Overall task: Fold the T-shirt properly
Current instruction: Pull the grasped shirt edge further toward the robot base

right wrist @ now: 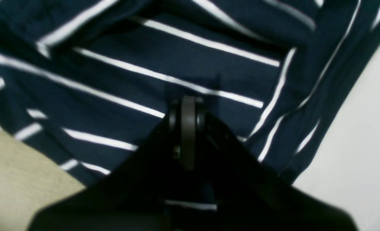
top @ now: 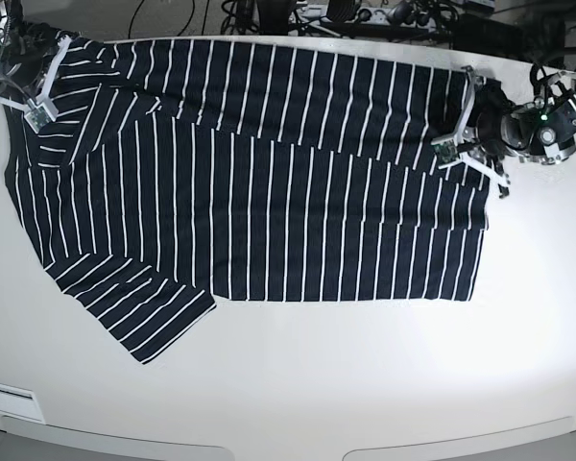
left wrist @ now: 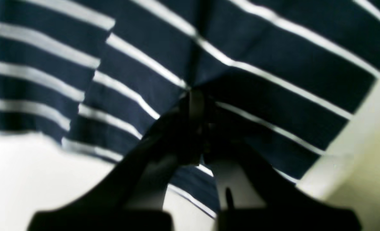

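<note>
The white surface (top: pixel 317 394) carries the T-shirt (top: pixel 298 216), a dark navy garment with thin white stripes, spread across most of its width, toward the far side in the base view. Along the far side, a long upper layer (top: pixel 317 101) lies over the rest, its slanting edge running between the two arms. A short sleeve (top: pixel 139 303) juts out at the near corner on the right arm's side, and the cloth near the right arm is bunched into loose, overlapping folds. The left gripper (left wrist: pixel 194 98) is at the opposite end of the shirt, its fingers pressed together against the fabric; a crease runs to the tips, but whether they pinch any cloth cannot be told. The right gripper (right wrist: pixel 186 104) is also closed, its tips at the rumpled end, and again a grip on the cloth cannot be confirmed. The step in hand appears to be an early lengthwise fold, with the far part being laid over the body. The next move probably calls for both arms to settle that layer evenly, then flatten the bunched end and tuck in the sleeve before another fold.
</note>
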`<move>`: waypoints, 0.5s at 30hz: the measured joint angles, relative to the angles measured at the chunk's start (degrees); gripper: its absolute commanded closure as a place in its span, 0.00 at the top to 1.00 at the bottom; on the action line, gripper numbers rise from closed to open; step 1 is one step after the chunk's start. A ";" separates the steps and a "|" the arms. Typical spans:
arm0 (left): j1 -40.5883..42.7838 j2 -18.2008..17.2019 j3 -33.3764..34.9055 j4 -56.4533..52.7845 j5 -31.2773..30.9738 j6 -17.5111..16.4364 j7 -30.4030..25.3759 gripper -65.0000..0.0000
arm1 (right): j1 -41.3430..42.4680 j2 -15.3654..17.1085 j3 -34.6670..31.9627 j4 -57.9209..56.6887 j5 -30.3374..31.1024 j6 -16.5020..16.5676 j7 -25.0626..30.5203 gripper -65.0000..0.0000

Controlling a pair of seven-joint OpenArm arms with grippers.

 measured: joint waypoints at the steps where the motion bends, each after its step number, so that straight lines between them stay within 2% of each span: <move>1: -0.48 -0.02 0.09 -0.13 0.44 0.94 0.92 0.00 | 0.98 -0.04 0.00 -0.07 -0.20 -0.44 -1.25 0.00; 4: -0.63 -0.48 0.09 0.20 0.55 1.99 2.71 0.07 | 3.65 0.07 0.11 0.00 -1.18 -0.46 -5.46 0.00; 5: -0.46 -0.48 0.09 0.52 0.28 1.99 3.06 0.07 | 4.48 0.04 0.09 0.26 -1.14 0.57 -6.51 0.00; 8: 0.17 -0.46 0.11 1.86 -2.32 2.16 3.72 0.07 | 6.34 0.04 0.07 1.33 -0.72 0.76 -7.72 0.00; 11: 0.48 -0.46 0.13 2.86 -1.14 2.05 4.00 0.06 | 7.98 0.04 0.07 2.16 -0.72 1.11 -7.87 0.00; 12: 0.48 -0.42 0.15 3.28 0.44 1.99 4.00 0.03 | 8.33 0.00 0.07 2.69 -0.76 1.25 -7.80 0.00; 15: 0.46 -0.44 0.17 5.25 4.52 6.47 3.93 0.00 | 10.23 0.04 0.04 4.37 -0.81 1.18 -5.46 0.00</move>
